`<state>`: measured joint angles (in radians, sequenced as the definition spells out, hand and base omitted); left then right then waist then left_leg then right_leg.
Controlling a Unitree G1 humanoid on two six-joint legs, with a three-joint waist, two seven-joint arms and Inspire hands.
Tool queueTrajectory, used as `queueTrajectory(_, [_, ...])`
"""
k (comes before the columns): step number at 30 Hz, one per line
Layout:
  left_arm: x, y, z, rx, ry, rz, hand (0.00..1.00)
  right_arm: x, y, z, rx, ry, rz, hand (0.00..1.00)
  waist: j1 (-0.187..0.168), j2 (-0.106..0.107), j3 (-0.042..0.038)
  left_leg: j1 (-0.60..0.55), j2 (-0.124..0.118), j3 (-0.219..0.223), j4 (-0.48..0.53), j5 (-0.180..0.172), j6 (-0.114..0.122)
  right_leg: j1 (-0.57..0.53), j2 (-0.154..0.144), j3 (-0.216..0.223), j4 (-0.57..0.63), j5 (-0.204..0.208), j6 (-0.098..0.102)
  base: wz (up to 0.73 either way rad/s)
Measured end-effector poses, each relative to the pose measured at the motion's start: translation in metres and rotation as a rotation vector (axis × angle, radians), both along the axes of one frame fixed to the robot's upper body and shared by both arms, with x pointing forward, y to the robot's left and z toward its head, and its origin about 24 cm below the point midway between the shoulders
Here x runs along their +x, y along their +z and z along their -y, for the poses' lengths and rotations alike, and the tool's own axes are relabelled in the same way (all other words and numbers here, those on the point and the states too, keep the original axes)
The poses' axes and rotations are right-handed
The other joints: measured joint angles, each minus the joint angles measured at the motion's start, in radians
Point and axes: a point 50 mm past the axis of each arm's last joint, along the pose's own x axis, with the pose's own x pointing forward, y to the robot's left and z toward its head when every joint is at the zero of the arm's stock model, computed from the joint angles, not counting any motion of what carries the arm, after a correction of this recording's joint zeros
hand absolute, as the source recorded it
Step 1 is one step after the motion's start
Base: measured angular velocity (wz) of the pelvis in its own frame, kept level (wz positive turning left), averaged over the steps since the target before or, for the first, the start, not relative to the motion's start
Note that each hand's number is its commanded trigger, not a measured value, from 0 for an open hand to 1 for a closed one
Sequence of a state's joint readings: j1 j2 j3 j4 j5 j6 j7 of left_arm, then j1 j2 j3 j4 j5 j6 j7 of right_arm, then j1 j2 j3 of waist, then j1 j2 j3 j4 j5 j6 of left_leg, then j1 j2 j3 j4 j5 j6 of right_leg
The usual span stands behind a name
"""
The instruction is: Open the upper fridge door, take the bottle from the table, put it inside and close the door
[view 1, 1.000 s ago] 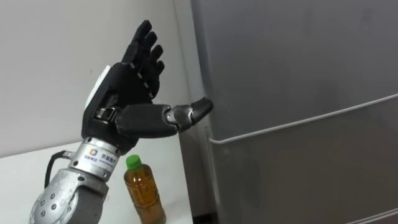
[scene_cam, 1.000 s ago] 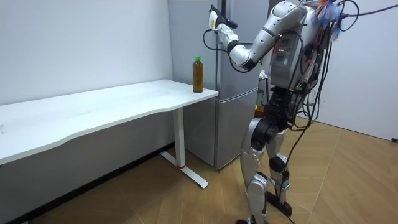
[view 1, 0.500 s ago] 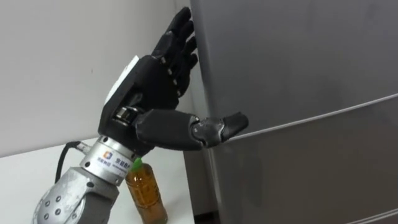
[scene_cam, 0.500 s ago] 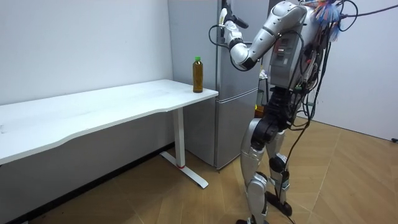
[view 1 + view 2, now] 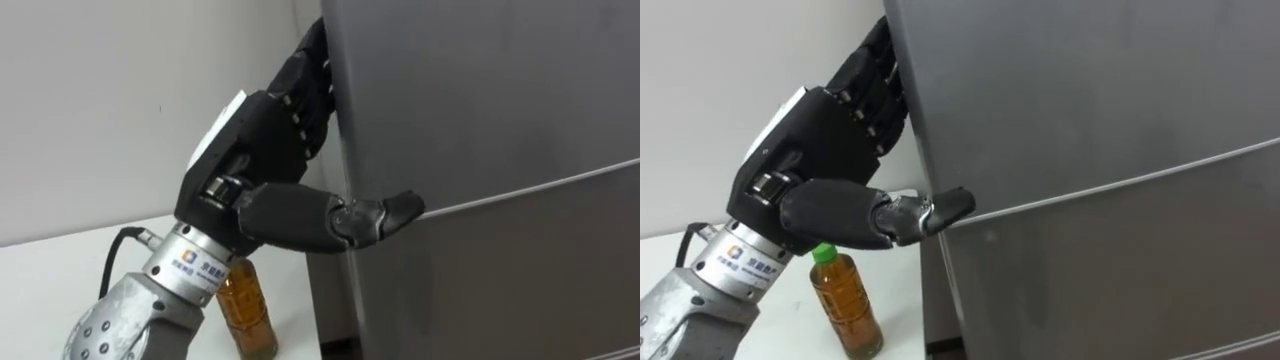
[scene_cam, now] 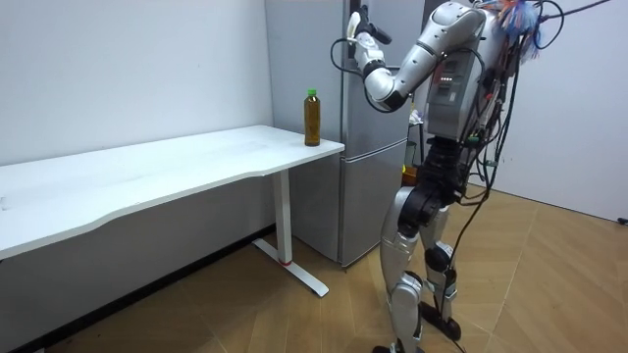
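The bottle (image 5: 845,305), amber liquid under a green cap, stands upright on the white table's (image 6: 177,167) corner beside the grey fridge (image 6: 371,98); in the left eye view my wrist covers the bottle's (image 5: 248,312) cap. My left hand (image 5: 265,135) is raised well above the bottle, at the left edge of the upper fridge door (image 5: 480,90), reaching partly behind that edge. The door stands closed. The room view has me standing in front of the fridge with the left hand (image 6: 358,44) up at the door's edge and the bottle (image 6: 312,118) to the room view's left.
A seam (image 5: 530,187) separates the upper door from the lower door (image 5: 500,280). A white wall (image 5: 100,100) runs behind the table, with a narrow gap between it and the fridge. Wood floor (image 6: 549,284) lies open behind me.
My left hand has moved right from the open air beside the fridge to the upper door's left edge. The bottle has stayed put on the table.
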<state>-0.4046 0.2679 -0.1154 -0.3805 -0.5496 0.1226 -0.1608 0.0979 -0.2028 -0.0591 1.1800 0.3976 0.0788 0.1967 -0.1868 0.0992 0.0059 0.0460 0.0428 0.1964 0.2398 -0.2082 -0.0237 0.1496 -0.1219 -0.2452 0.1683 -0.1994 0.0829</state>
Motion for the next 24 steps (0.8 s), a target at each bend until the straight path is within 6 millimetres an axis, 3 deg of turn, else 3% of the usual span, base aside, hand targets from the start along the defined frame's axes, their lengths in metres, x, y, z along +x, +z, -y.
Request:
queueTrajectory(5, [-0.002, 0.004, -0.003, -0.022, 0.008, 0.036, 1.0, 0.002, 0.0, 0.0, 0.002, 0.014, 0.0, 0.0, -0.001, 0.004, 0.0032, 0.002, -0.001, -0.008, 0.0, 0.0, 0.0, 0.009, 0.0, -0.003, -0.001, 0.0, 0.0, 0.05])
queueTrajectory(10, [-0.009, 0.003, 0.009, -0.027, -0.047, 0.052, 1.0, 0.004, 0.0, 0.0, 0.005, 0.015, -0.001, 0.0, -0.007, 0.008, 0.0066, 0.002, -0.002, -0.007, -0.001, 0.0, 0.0, 0.01, 0.0, -0.003, -0.001, 0.0, 0.0, -0.01])
queueTrajectory(11, [-0.01, 0.004, 0.01, -0.029, -0.053, 0.058, 0.95, 0.004, 0.0, 0.0, 0.004, 0.015, -0.002, 0.0, -0.008, 0.007, 0.0083, 0.002, -0.002, -0.006, -0.001, 0.0, 0.0, 0.01, 0.0, -0.003, -0.001, 0.0, 0.0, 0.0])
queueTrajectory(12, [-0.012, 0.004, 0.011, -0.03, -0.064, 0.064, 0.73, 0.004, 0.0, 0.001, 0.002, 0.014, -0.001, 0.0, -0.01, 0.008, 0.0097, 0.003, -0.002, -0.005, -0.001, 0.0, 0.0, 0.009, 0.0, -0.002, -0.001, 0.0, 0.0, 0.0])
queueTrajectory(13, [-0.013, 0.005, 0.013, -0.033, -0.071, 0.073, 0.61, 0.004, 0.001, 0.002, 0.0, 0.015, 0.001, 0.0, -0.013, 0.009, 0.0097, 0.003, -0.002, -0.005, -0.001, 0.0, 0.0, 0.009, 0.0, -0.002, -0.001, 0.0, 0.0, 0.0])
queueTrajectory(14, [-0.014, 0.006, 0.013, -0.034, -0.074, 0.079, 0.42, 0.005, 0.001, 0.002, -0.001, 0.015, 0.001, 0.0, -0.014, 0.011, 0.0095, 0.005, -0.002, -0.005, -0.001, 0.0, 0.0, 0.009, 0.0, -0.002, -0.001, 0.0, 0.0, 0.0])
queueTrajectory(15, [-0.015, 0.006, 0.015, -0.032, -0.082, 0.083, 0.0, 0.004, 0.001, 0.003, -0.003, 0.016, 0.002, 0.0, -0.015, 0.014, 0.0089, 0.009, -0.002, -0.005, -0.002, 0.0, 0.0, 0.011, 0.0, -0.002, -0.001, 0.0, 0.0, 0.0])
queueTrajectory(24, [-0.021, 0.001, 0.027, 0.038, -0.216, 0.106, 0.0, 0.005, 0.001, 0.002, -0.01, 0.017, 0.017, 0.0, -0.028, 0.013, 0.0114, 0.018, -0.002, 0.01, -0.004, 0.001, 0.001, 0.011, -0.001, 0.012, -0.003, 0.0, 0.001, -0.05])
